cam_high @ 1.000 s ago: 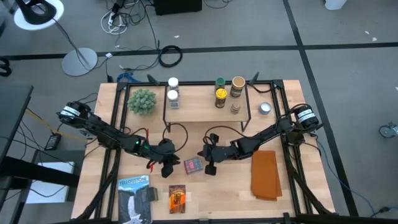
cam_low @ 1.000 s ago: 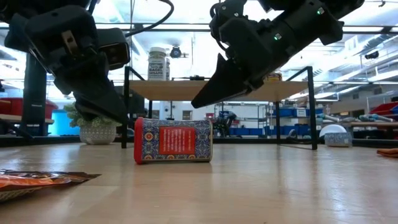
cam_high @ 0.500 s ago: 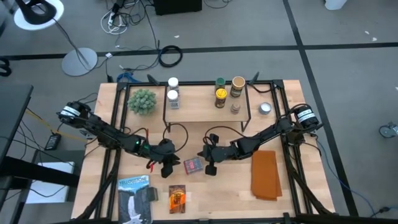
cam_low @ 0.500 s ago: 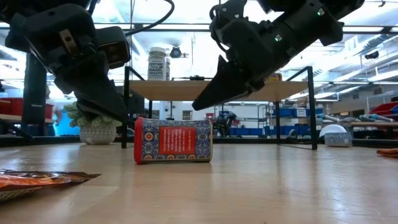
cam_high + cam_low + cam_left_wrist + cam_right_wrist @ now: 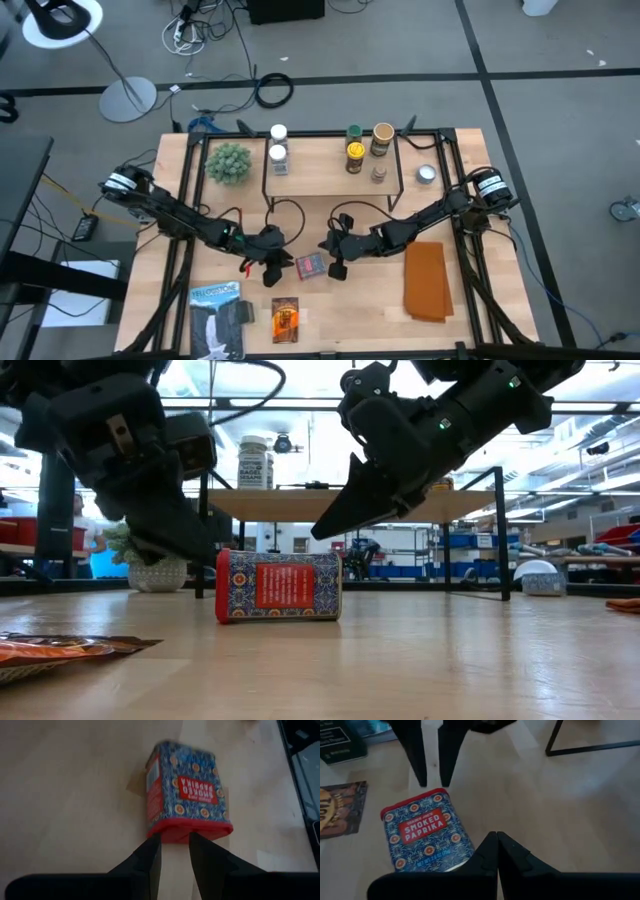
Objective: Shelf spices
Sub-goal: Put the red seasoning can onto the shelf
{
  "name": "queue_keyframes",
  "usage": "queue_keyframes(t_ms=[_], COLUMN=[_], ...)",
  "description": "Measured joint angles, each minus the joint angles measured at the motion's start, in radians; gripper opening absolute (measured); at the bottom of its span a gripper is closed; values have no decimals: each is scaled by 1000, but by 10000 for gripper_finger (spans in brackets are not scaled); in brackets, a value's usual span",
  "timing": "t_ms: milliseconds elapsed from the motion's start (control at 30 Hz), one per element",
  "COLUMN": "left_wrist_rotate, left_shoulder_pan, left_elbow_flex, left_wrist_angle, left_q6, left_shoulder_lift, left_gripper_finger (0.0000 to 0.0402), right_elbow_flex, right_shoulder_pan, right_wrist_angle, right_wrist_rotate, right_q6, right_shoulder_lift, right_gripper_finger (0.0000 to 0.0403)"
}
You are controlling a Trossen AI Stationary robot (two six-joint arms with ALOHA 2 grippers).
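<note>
Tin [image 5: 309, 265]: lying flat at table centre-front, long axis 9-to-3 in the high view.
Left gripper [image 5: 272, 268]: fingers slightly apart, at its 9 o'clock end.
Right gripper [image 5: 338, 268]: fingers together, at 3 o'clock.
Nearer: about equal.

"SMOKED PAPRIKA" on red box [image 5: 426, 832]

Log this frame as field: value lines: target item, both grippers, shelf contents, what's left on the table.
target: smoked paprika tin, lying flat on table
left gripper: at one end of tin, fingers slightly apart, not gripping
right gripper: at the opposite end of tin, fingers together
shelf: several jars on top
unshelved: orange-brown packet
other: blue-and-white package, folded cloth
</note>
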Motion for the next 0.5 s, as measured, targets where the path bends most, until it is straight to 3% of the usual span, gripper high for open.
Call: queue_keyframes(t_ms=[200,500], left_wrist_rotate=[16,-12], left_shoulder_pan=[7,48], left_elbow_flex=[0,0], left_wrist_angle=[65,64], left_q6=[-6,0], left_shoulder_lift=[83,96], left_gripper_finger=[103,103], right_elbow_flex=[0,0], right_shoulder_pan=[0,30], right_wrist_angle=[-9,-86], right_wrist_rotate=[-48,-188], right_q6=[23,132], right_shoulder_lift=[1,2], right_gripper_finger=[0,0])
